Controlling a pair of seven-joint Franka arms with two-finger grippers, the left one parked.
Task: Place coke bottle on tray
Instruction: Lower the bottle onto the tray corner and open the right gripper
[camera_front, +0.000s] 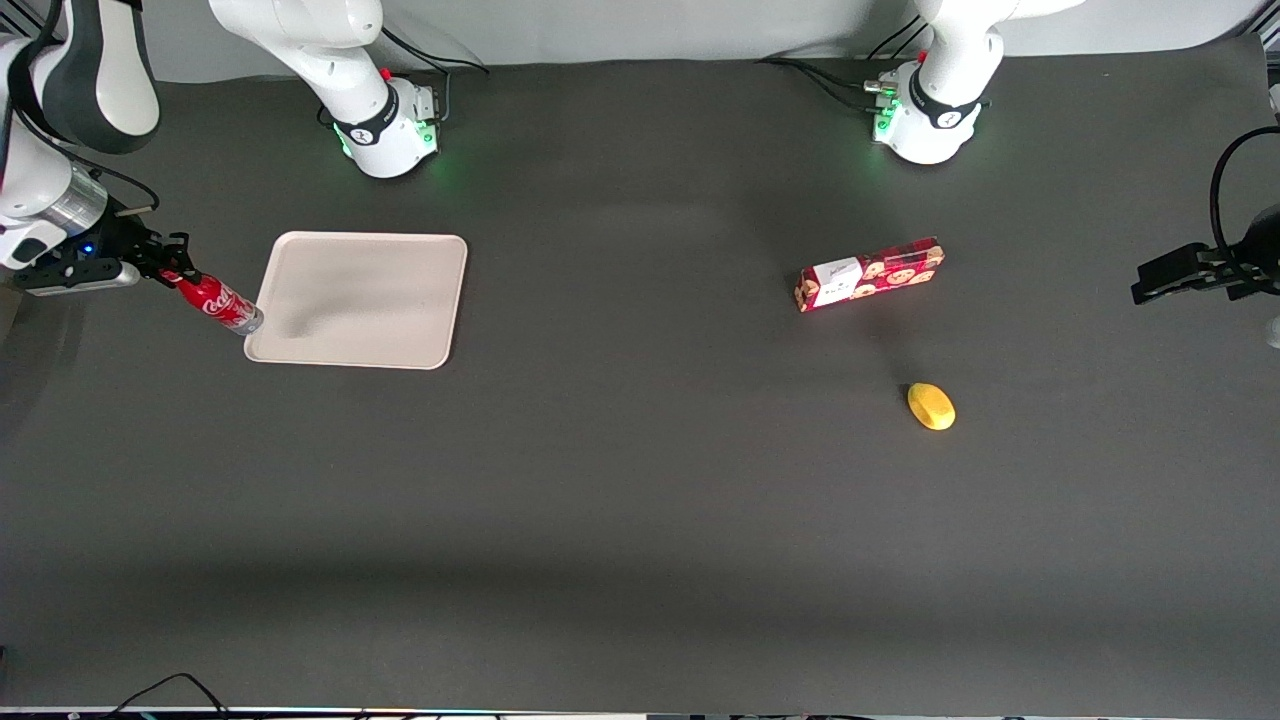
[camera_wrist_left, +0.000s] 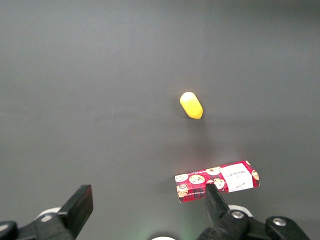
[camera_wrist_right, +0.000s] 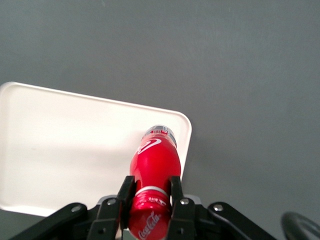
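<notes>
The gripper (camera_front: 172, 268) is pinched on the neck end of the coke bottle (camera_front: 218, 301), its two fingers (camera_wrist_right: 126, 197) pressed against the red wrap just below the cap. The bottle hangs in the air, upright, with its clear base pointing down toward the tray (camera_front: 360, 300). In the front view the base sits right at the tray's edge on the working arm's end; in the right wrist view the coke bottle (camera_wrist_right: 152, 182) shows over a corner of the tray (camera_wrist_right: 75, 155), close to the rim. The base is not yet touching the tray.

The step in hand looks like the carry: the bottle is lifted and held, and it is arriving over the tray but not yet set down. The tray is bare, so there is room anywhere on it.

The next move likely calls for bringing the bottle a little farther in over the flat middle of the tray (the rim is low, but landing on it could tip a slim bottle), then lowering it and letting go. Since the bottle is held upright, it should be set down gently on its base.

The cookie box (camera_front: 870, 274) and the yellow fruit (camera_front: 931, 406) lie well apart from all this, toward the parked arm's end of the table.
</notes>
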